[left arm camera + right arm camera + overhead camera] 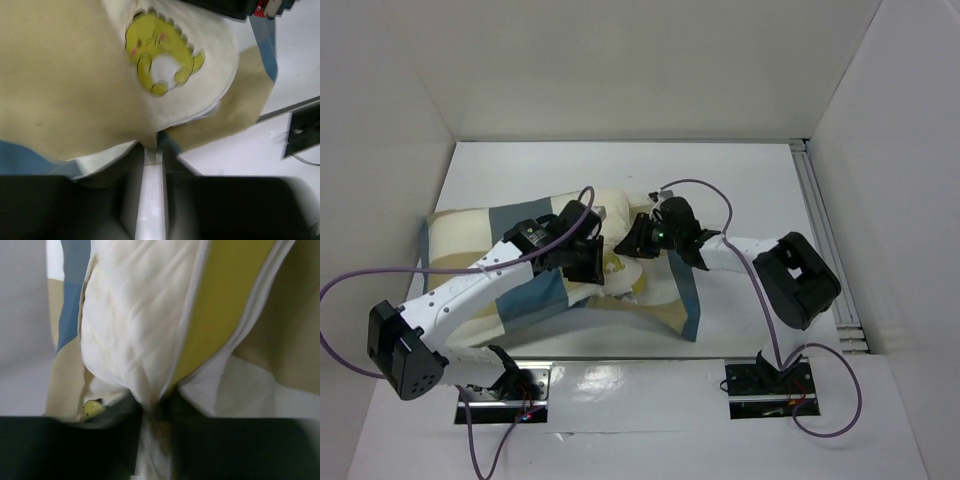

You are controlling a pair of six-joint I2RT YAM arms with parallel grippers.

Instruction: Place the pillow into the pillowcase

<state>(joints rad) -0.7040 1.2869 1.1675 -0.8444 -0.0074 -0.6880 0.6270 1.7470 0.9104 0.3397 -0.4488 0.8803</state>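
Observation:
The checked blue, tan and cream pillowcase (535,300) lies spread across the table between the arms. The cream pillow (625,283) shows at its middle, partly under the cloth. In the left wrist view the pillow's corner with the yellow logo (160,55) pokes out beside the tan pillowcase cloth (60,85). My left gripper (588,262) (154,145) is slightly open at a fold of that tan cloth. My right gripper (632,240) (155,407) is slightly open on the quilted white pillow (135,325) next to its yellow edge band (225,295).
White enclosure walls stand on the left, back and right. A metal rail (825,240) runs along the right side of the table. The arm base plates (503,392) (770,390) sit at the near edge, and purple cables (360,280) loop from each arm.

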